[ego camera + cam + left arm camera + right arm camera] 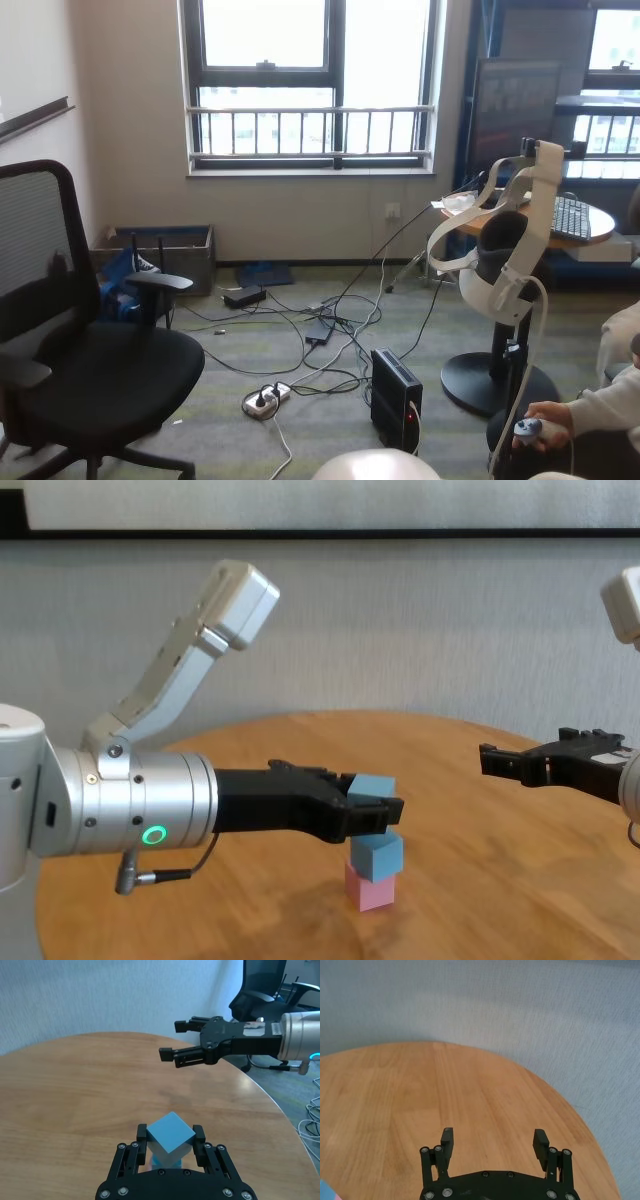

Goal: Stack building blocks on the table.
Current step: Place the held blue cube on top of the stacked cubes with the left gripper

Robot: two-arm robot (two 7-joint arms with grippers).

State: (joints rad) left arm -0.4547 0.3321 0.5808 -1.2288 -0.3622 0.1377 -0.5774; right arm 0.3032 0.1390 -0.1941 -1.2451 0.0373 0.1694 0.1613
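Observation:
On the round wooden table [480, 860] a pale pink block [372, 890] carries a light blue block [377, 854], turned a little askew. Directly above this pair my left gripper [378, 810] is shut on a second light blue block [372, 785]. The left wrist view shows that held block [171, 1140] tilted between the fingers [142, 1134], with the lower blue block [165, 1162] partly hidden beneath. Whether the two blue blocks touch I cannot tell. My right gripper [490, 758] hovers open and empty off to the right, above the table [445, 1090]. It also appears in the left wrist view, right gripper [170, 1040].
The table's curved edge [280, 1115] runs close behind the right gripper, with an office chair [260, 995] and floor cables beyond. A grey wall stands behind the table. The head view shows only the room, with a chair [80, 350] and cables.

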